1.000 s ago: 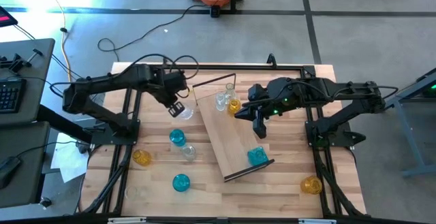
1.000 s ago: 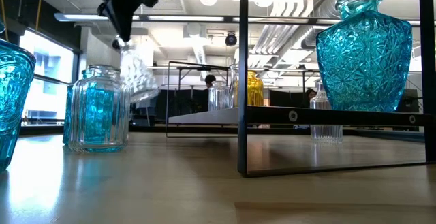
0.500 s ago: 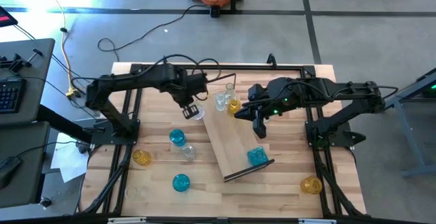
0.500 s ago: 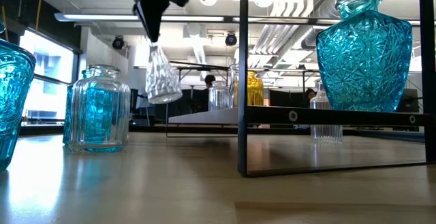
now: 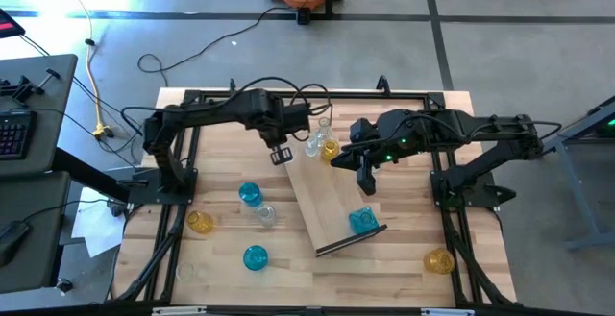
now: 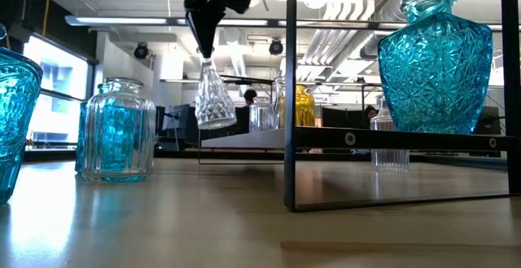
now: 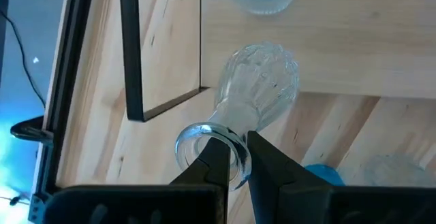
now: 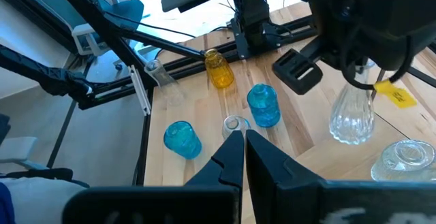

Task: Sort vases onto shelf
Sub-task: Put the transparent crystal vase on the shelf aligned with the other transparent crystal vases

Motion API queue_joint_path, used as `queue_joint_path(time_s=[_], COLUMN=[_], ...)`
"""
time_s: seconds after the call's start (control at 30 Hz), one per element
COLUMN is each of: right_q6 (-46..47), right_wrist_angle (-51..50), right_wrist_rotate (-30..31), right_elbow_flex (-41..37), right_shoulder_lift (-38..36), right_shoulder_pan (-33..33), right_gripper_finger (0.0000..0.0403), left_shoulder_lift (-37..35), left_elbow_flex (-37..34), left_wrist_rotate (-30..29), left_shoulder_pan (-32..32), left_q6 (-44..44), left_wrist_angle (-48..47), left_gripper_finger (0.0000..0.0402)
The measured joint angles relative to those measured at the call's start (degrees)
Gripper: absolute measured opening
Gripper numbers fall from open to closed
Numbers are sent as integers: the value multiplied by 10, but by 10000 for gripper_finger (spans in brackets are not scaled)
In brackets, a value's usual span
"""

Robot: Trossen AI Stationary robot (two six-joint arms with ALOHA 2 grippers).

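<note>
My left gripper [image 7: 235,157] pinches a clear cut-glass vase [image 7: 255,88] by its rim, body half-hidden overhead, above the shelf's [image 5: 327,201] far corner. Right gripper [image 8: 238,146] closed, empty.

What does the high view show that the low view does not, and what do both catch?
Only the high view shows both arms whole, the right claw shut and empty above the shelf, and the yellow vases on the table at front left and front right. Only the low view shows that the clear vase hangs off the table by its neck, and the room behind. Both show the left claw shut on that clear vase, the blue vase on the shelf, and a yellow vase farther along it.
</note>
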Motion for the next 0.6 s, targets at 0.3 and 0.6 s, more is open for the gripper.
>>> queue_joint_path(time_s=[0.3, 0.6], right_q6=[0, 0], right_wrist_angle=[0, 0], right_wrist_rotate=[0, 0], right_elbow_flex=[0, 0], right_shoulder_lift=[0, 0], right_shoulder_pan=[0, 0], right_gripper_finger=[0, 0], left_shoulder_lift=[24, 25], left_elbow_flex=[7, 7], left_wrist_rotate=[-27, -28], left_shoulder_pan=[0, 1], left_q6=[36, 49], left_wrist_angle=[-9, 19], left_gripper_finger=[16, 16])
